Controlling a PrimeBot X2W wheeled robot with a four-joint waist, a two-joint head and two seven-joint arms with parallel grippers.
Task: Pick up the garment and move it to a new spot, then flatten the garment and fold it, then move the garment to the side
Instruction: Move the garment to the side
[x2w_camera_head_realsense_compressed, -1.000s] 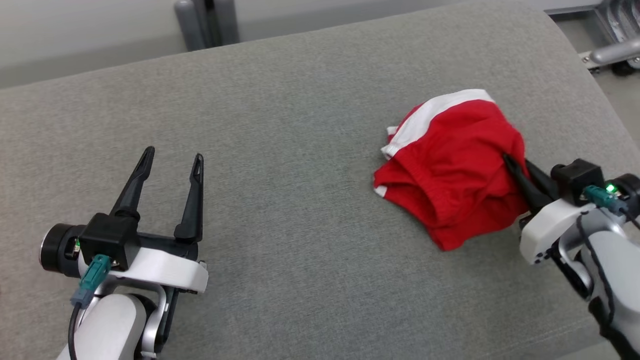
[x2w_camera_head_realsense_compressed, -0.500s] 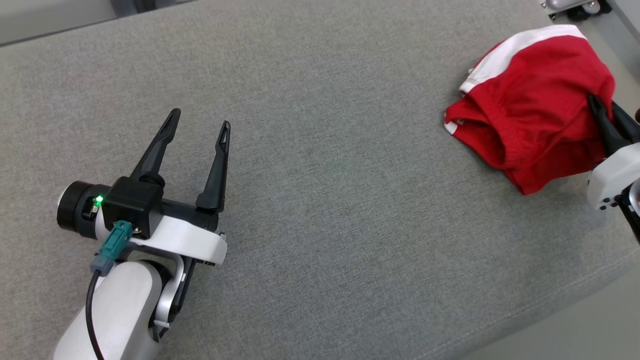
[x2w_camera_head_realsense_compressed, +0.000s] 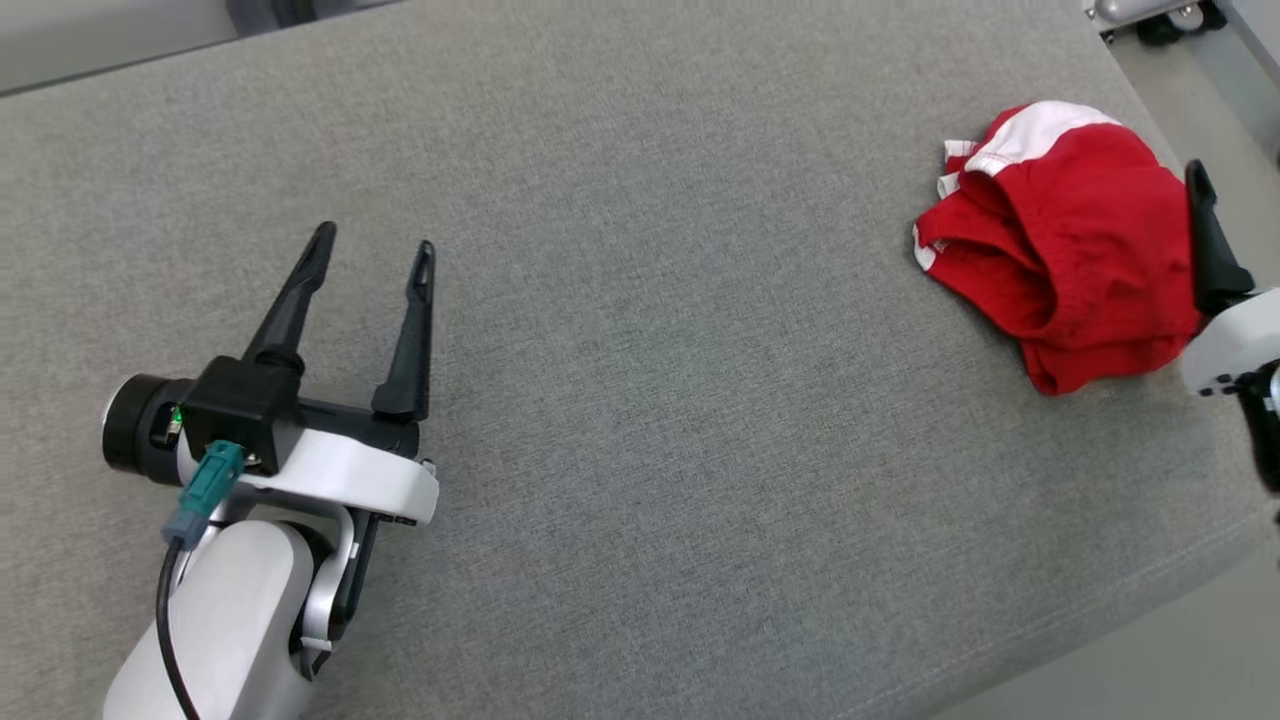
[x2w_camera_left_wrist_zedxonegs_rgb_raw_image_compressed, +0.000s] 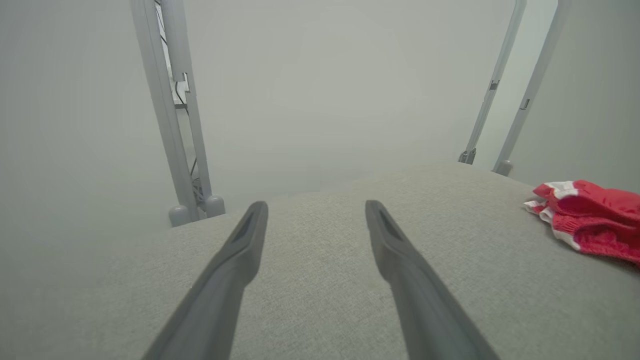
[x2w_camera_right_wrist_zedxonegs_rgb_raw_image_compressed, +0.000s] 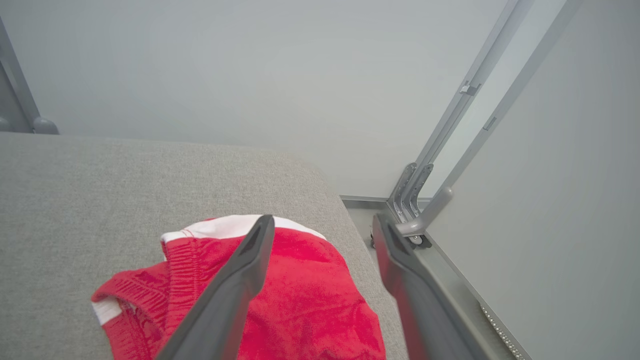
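The garment, red with white trim, lies crumpled on the grey cushion near its right edge. One dark finger of my right gripper stands against its right side. In the right wrist view the right gripper is open just above the garment, with nothing between its fingers. My left gripper hovers open over the bare left part of the cushion, far from the cloth. The left wrist view shows that left gripper spread wide, with the garment off at the far right.
The cushion's rounded right edge drops to the floor right beside the garment. Grey metal frame posts and a wheeled base stand past that edge. More posts rise behind the cushion.
The right gripper has opened and let go of the garment, which has slumped into a lower heap. The head camera tilted down earlier, shifting the whole picture.
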